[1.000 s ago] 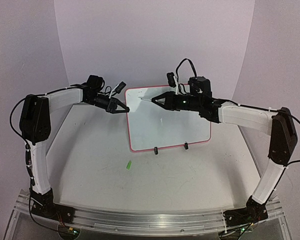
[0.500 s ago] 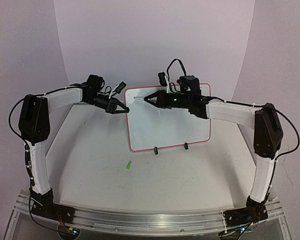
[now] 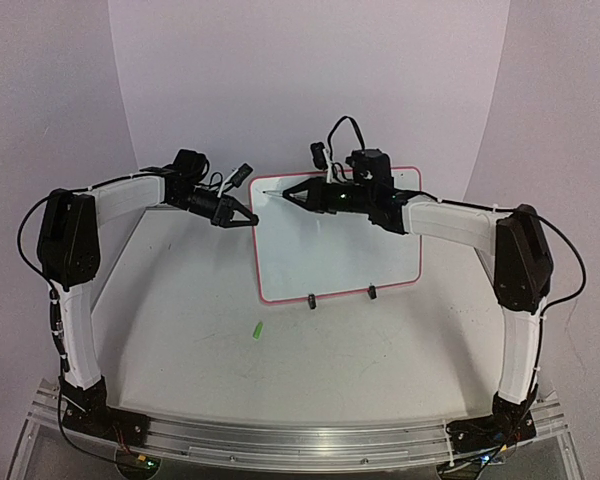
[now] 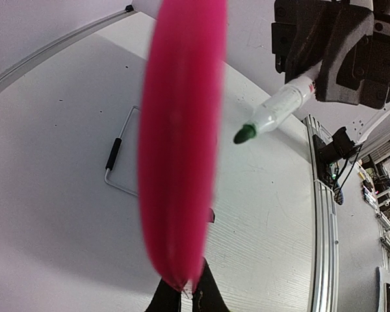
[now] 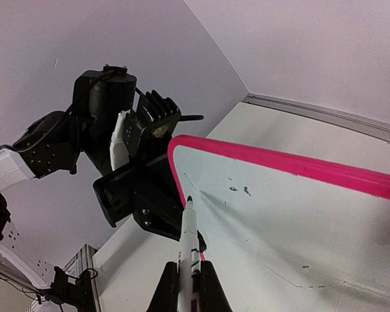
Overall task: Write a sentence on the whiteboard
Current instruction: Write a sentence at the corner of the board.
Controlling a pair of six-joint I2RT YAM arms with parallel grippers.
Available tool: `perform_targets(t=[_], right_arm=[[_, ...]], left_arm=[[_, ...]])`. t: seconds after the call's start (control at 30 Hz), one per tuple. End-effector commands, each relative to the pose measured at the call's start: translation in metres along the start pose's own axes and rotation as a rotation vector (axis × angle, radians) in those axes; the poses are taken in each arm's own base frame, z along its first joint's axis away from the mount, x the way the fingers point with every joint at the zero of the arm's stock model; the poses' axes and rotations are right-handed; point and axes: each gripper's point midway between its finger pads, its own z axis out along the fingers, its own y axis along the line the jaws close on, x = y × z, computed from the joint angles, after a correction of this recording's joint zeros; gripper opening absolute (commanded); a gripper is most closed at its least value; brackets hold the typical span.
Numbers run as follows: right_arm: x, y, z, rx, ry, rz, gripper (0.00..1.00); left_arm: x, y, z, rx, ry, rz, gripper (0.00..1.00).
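The whiteboard (image 3: 340,245) leans tilted, its pink rim (image 5: 292,166) round a white face (image 5: 299,227) with a few faint marks. My left gripper (image 3: 251,219) is shut on the board's left edge; in the left wrist view the rim (image 4: 182,143) is a blurred pink band running up from the gripper (image 4: 190,287). My right gripper (image 3: 288,196) is shut on a white marker (image 5: 188,240). Its dark tip (image 5: 190,199) sits at the board's upper left corner, close to the rim. The left wrist view shows that marker (image 4: 276,110) with a green tip.
Two black clip feet (image 3: 311,299) (image 3: 372,292) sit on the board's near edge. A small green cap (image 3: 257,329) lies on the table in front of the board. A wire stand (image 4: 117,156) shows behind the board. Pale walls curve round the back.
My right arm has carried the marker leftward across the top of the board to its upper left corner. The left gripper and the board have stayed put.
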Motion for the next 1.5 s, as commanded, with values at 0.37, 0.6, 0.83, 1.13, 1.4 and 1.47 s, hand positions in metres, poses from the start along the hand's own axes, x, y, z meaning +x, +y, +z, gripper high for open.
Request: perform_targets(t=[0.37, 0.6, 0.83, 1.13, 1.4, 1.47], right_arm=[[-0.016, -0.007, 0.009, 0.041, -0.063, -0.012, 0.0], [0.004, -0.017, 0.007, 0.069, -0.026, 0.0, 0.0], [0.024, -0.023, 0.002, 0.078, 0.015, 0.02, 0.0], [0.021, 0.002, -0.01, -0.005, 0.02, -0.014, 0.0], [0.001, 0.025, -0.025, -0.059, -0.063, -0.033, 0.0], [-0.002, 0.022, -0.026, -0.041, -0.078, -0.037, 0.0]], left_arm=[[-0.006, -0.011, -0.009, -0.033, 0.012, 0.066, 0.0], [-0.008, -0.011, -0.01, -0.037, 0.011, 0.07, 0.0], [-0.008, -0.012, -0.01, -0.037, 0.01, 0.072, 0.0], [-0.008, -0.011, -0.01, -0.041, 0.01, 0.069, 0.0], [-0.008, -0.01, -0.01, -0.046, 0.01, 0.068, 0.0], [-0.007, -0.01, -0.009, -0.045, 0.011, 0.065, 0.0]])
